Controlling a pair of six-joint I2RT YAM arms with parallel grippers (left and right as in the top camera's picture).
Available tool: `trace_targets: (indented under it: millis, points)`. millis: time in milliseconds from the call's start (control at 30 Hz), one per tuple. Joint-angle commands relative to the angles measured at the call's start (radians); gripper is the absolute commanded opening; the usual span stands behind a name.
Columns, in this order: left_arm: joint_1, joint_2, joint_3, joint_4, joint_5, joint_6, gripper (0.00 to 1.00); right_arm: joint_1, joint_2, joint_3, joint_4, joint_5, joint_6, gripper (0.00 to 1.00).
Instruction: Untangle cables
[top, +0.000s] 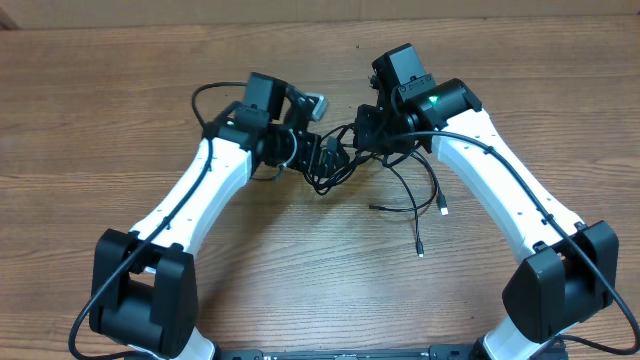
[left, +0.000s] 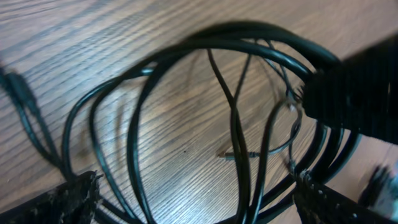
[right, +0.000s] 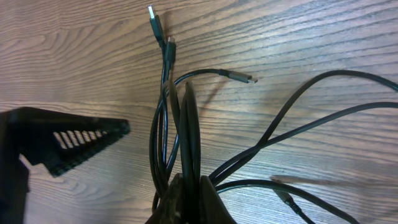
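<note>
Spread wide, the left end effector (left: 196, 186) straddles loops of the cables (top: 330, 172) on the worktop (top: 120, 120). Just right of that tangle, the right end effector (right: 189, 143) is pressed together on several strands, whose loose plug ends (top: 420, 250) trail toward the arm bases.

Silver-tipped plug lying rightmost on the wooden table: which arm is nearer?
Right. The white right arm passes just right of the silver-tipped black cable plug; the white left arm lies well left, beyond the tangled thin black cables.

Brown wood-grain table (top: 100, 120)
</note>
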Motion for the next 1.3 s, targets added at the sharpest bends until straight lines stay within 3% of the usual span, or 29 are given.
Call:
trace_targets:
  millis: [0,400,700,800,900,1100,1200,1267]
  points:
    - [-0.025,0.01,-0.015,0.002,-0.064,0.1,1.0,-0.008,-0.029,0.027,0.008,-0.052,0.008,0.04]
    - [-0.031,0.068,-0.016,0.04,-0.065,0.1,0.99,-0.008,-0.121,0.027,-0.038,-0.095,-0.088,0.04]
    - [-0.032,0.07,-0.016,0.083,0.2,0.201,0.99,-0.008,-0.134,0.027,-0.071,-0.235,-0.2,0.04]
    - [-0.032,0.07,-0.016,0.074,0.216,0.226,0.99,-0.009,-0.136,0.027,-0.069,-0.237,-0.211,0.04]
    - [-0.032,0.07,-0.016,0.062,0.166,0.227,1.0,-0.021,-0.148,0.027,-0.07,-0.237,-0.211,0.04]
    - [-0.032,0.07,-0.016,0.059,-0.14,0.163,0.98,-0.088,-0.237,0.027,-0.069,-0.298,-0.254,0.04]
    - [-0.032,0.07,-0.016,0.081,-0.282,0.102,0.86,-0.137,-0.295,0.027,-0.07,-0.336,-0.256,0.04]
    - [-0.032,0.07,-0.016,0.101,-0.36,0.043,0.66,-0.169,-0.335,0.027,-0.071,-0.356,-0.256,0.04]
